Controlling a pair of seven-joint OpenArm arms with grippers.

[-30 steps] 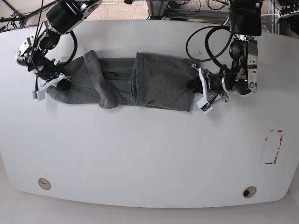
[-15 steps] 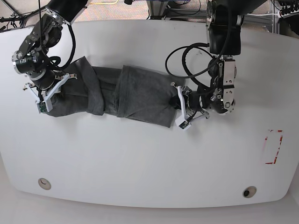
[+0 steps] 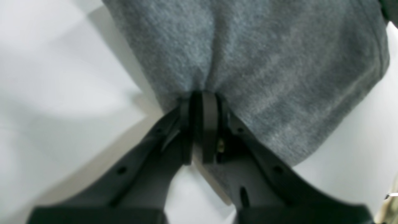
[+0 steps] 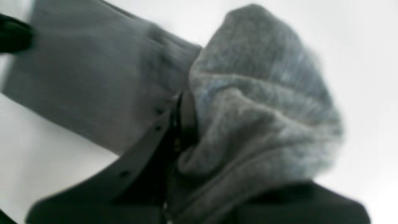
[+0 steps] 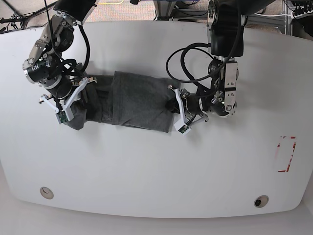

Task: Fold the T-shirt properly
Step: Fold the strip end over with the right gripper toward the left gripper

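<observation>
The dark heather-grey T-shirt (image 5: 132,100) lies bunched in a long strip across the middle of the white table (image 5: 156,166). My left gripper (image 5: 177,110), on the base view's right, is shut on the shirt's right end; in the left wrist view (image 3: 203,102) its jaws pinch the grey fabric (image 3: 264,62). My right gripper (image 5: 68,105), on the base view's left, is shut on the shirt's left end; in the right wrist view (image 4: 183,124) a fold of fabric (image 4: 258,102) bulges over the fingers.
A red-outlined rectangle (image 5: 286,154) is marked at the table's right side. Two small round fittings sit near the front edge, at the left (image 5: 46,192) and at the right (image 5: 260,201). Black cables (image 5: 188,58) loop over the table behind the left arm.
Both grippers, still shut on the shirt's ends, have moved: the left gripper slid leftward toward the centre, the right gripper rightward and nearer. The shirt is shorter and more bunched.
</observation>
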